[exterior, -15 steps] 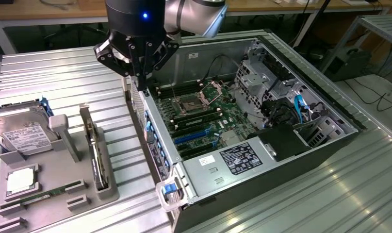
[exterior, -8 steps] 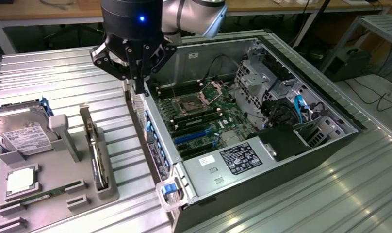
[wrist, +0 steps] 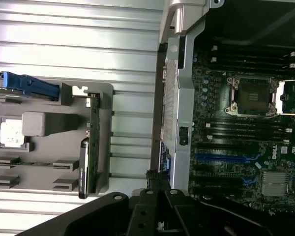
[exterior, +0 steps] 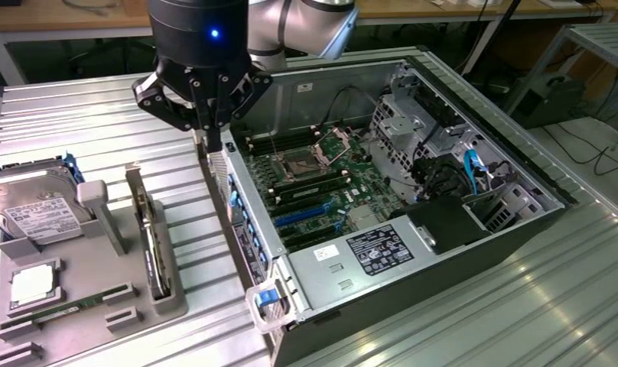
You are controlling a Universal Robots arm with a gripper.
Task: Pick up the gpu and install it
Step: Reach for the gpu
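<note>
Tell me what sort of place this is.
Probably a robotics lab or workshop set up for computer assembly: an open computer case lies on a ribbed metal table, a grey holder beside it carries a hard drive, and wooden benches stand behind.

The brand name DELL (wrist: pixel 274 153) stands in white capitals on the green motherboard (wrist: pixel 236 167) of the opened computer case (exterior: pixel 411 306), turned sideways just beside a silvery heatsink (wrist: pixel 274 183). A black-and-white sticker (exterior: pixel 381 251) on a grey metal housing (exterior: pixel 335 275) inside the case and the white label (exterior: pixel 42 216) on the hard drive (exterior: pixel 18 197) carry print too small to read.
</note>
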